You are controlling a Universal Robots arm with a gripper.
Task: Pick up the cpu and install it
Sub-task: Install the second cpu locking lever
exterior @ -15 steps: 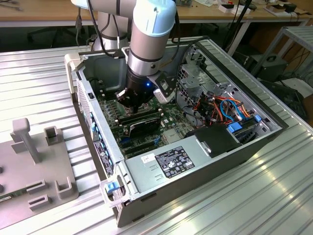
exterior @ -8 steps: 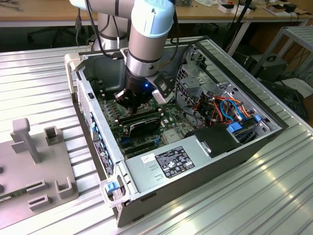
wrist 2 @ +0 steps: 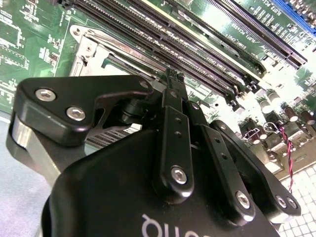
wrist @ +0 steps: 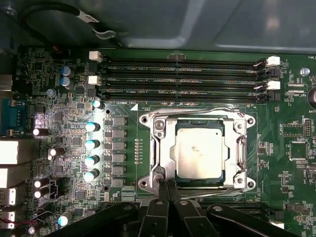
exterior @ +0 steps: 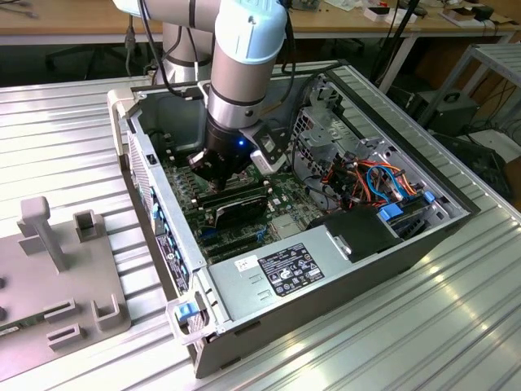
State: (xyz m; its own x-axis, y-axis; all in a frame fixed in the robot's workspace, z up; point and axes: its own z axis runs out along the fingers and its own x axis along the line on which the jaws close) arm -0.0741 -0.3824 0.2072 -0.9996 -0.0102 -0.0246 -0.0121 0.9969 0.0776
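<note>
Fingers [wrist: 165,190] pressed together, holding nothing, tips touching the socket frame [wrist: 158,148]. Just beyond them the cpu [wrist: 199,152] already sits in its socket, so seating looks done; clamping it appears finished.

One cpu [wrist: 199,151], four memory slots [wrist: 182,79] above it at the upper centre, and five shiny capacitors [wrist: 92,150] in a column at centre left.

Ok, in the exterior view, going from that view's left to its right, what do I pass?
Grey fixture block on the table → blue latch at the case's corner → the arm's hand down over the motherboard → power supply label → orange and blue cables.
</note>
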